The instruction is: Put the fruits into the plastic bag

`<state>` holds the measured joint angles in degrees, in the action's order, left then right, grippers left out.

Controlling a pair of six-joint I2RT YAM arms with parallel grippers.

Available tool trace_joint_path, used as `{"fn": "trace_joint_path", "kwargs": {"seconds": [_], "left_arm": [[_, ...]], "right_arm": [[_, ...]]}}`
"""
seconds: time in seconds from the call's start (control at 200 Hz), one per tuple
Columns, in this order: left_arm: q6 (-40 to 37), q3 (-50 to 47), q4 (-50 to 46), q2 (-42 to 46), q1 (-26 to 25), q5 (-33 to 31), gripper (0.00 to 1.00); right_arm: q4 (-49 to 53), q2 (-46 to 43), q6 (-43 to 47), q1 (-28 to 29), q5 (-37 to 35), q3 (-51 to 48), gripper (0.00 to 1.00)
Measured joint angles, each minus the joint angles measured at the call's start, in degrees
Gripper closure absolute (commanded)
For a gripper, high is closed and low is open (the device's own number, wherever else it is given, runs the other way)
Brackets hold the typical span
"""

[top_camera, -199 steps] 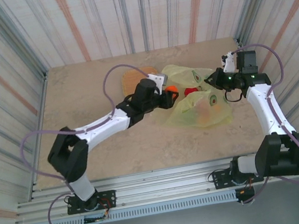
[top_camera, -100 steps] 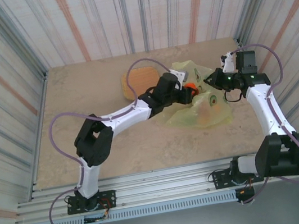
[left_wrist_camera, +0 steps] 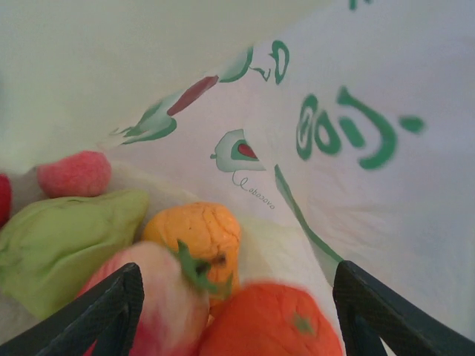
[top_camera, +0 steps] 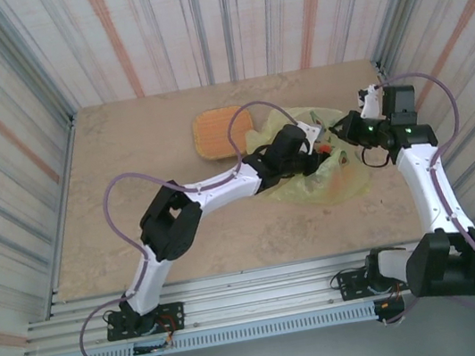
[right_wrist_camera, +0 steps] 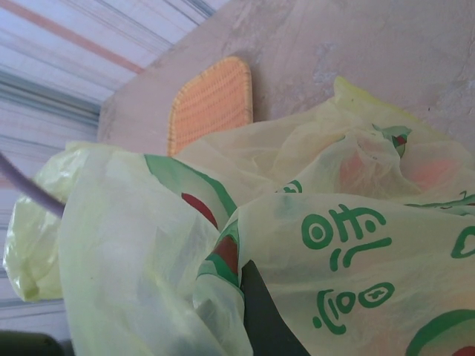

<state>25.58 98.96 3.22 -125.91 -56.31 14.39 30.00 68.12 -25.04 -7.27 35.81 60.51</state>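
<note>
Right of centre on the worktop [top_camera: 129, 177], reaching into the plastic bag [top_camera: 339, 182] with the left pincer [left_wrist_camera: 236, 274] spread open above the fruits [left_wrist_camera: 194, 236] inside; clamping the bag's thin, slippery rim with the right pincer [top_camera: 348, 131]; judging the fruits light, roll-prone, best gripped across the middle.

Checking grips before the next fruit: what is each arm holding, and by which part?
Right gripper: jaws shut on the plastic bag, at its mouth's edge. Left gripper: jaws open over the fruits, holding nothing.
</note>
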Motion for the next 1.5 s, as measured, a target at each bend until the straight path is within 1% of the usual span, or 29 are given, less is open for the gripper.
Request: {"fn": "trace_joint_path", "kwargs": {"seconds": [0.115,0.371,0.566,0.671,0.807,0.957,1.207,1.343,1.418,1.503], "left_arm": [[0.2,1.4,-0.5,-1.2,0.1,1.2,0.23],[0.2,1.5,-0.4,-1.1,0.8,2.1,0.23],[-0.2,-3.2,-0.4,2.8,2.8,2.1,0.23],[-1.2,-7.6,-0.4,7.8,4.0,2.1,0.23],[-3.2,-14.3,-0.2,16.6,5.2,2.1,0.23],[-5.9,-21.5,0.0,26.0,5.5,2.7,0.23],[-9.4,-33.1,-0.2,37.6,5.5,4.3,0.23],[-10.6,-39.4,-0.3,44.4,6.5,5.0,0.23],[-10.4,-43.7,0.0,48.7,7.5,2.7,0.22],[-8.0,-48.3,-0.2,52.7,8.5,-2.9,0.2]], "right_arm": [[0.0,0.0,0.0,-0.2,-0.2,-0.4,0.98],[0.0,0.0,0.0,-1.2,-0.2,-0.4,0.98],[0.1,0.0,0.0,-2.3,-0.2,-0.4,0.98],[0.1,-0.3,0.1,-2.8,-0.2,-0.5,0.98],[0.1,-0.3,0.1,-3.0,-0.2,-0.8,0.98],[0.0,-0.3,0.0,-3.0,-0.2,-0.8,0.98],[0.0,-0.2,0.0,-3.0,-0.2,-0.8,0.98],[0.0,-0.2,0.0,-3.0,-0.2,-0.8,0.98],[0.0,-0.2,0.0,-3.0,-0.2,-0.8,0.98],[0.0,-0.2,0.0,-3.0,-0.2,-0.8,0.98]]}}
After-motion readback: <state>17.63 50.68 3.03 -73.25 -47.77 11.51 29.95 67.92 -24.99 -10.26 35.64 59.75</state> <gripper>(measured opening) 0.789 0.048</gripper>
